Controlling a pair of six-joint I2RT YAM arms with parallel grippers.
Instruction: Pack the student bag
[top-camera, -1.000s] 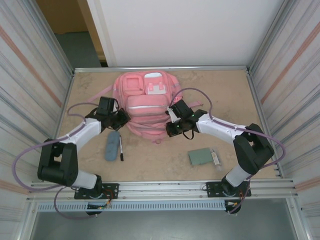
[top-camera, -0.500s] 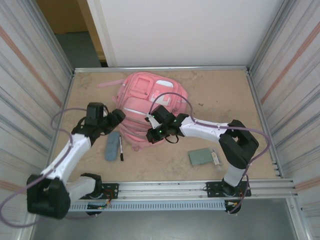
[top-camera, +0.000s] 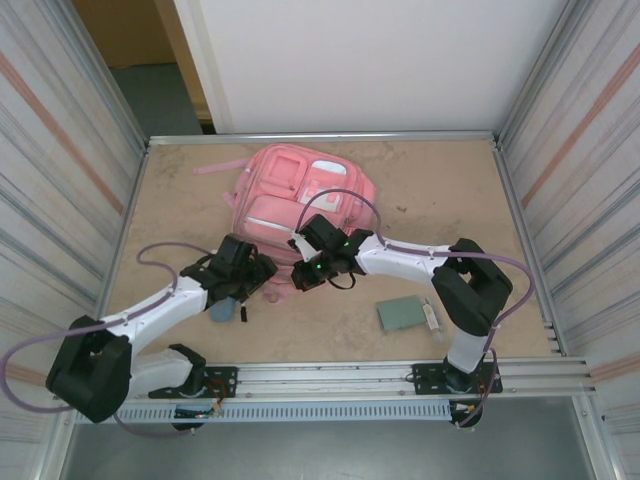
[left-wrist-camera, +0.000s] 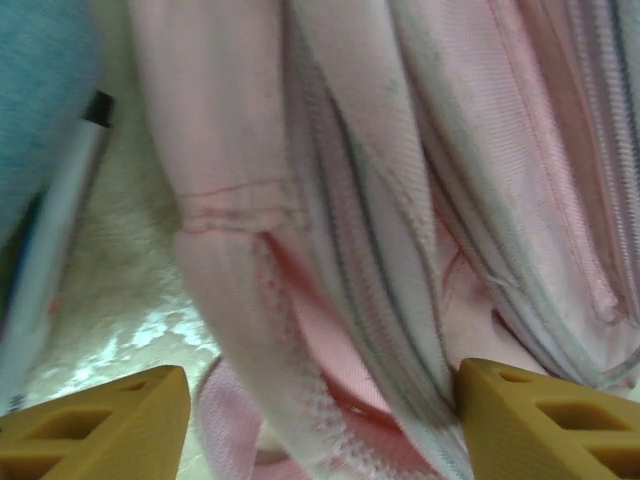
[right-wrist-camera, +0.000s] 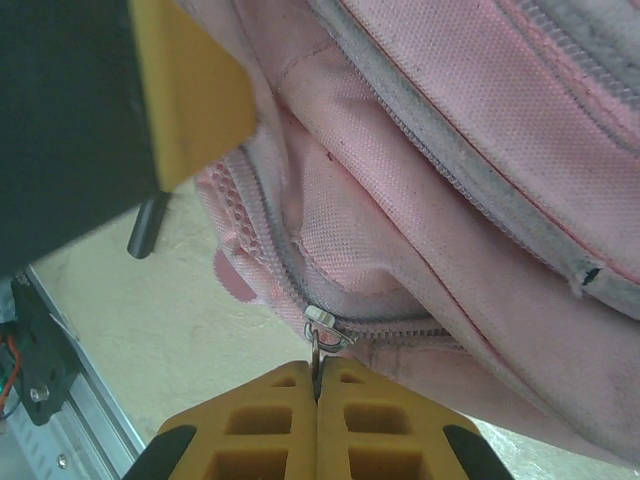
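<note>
The student bag (top-camera: 300, 190) is a large pink backpack lying flat at the back middle of the table, turned slightly clockwise. My right gripper (top-camera: 301, 276) is at its near edge, shut on the metal zipper pull (right-wrist-camera: 318, 345) of a pocket whose zip (right-wrist-camera: 400, 330) runs off to the right. My left gripper (top-camera: 262, 277) is just left of it, open, its yellow fingers (left-wrist-camera: 100, 420) standing wide on either side of the bag's lower hem (left-wrist-camera: 330, 380). That left finger (right-wrist-camera: 190, 90) also looms in the right wrist view.
A blue pencil case (top-camera: 220, 306) and a pen (top-camera: 243, 312) lie beside the left arm, near the bag's left corner. A green notebook (top-camera: 400, 313) and a small white item (top-camera: 431, 316) lie at the front right. Metal walls close in both sides.
The left gripper let go and opened, then swung from the bag's left side to its near edge beside the right gripper. The bag was dragged and rotated, with the right gripper staying shut.
</note>
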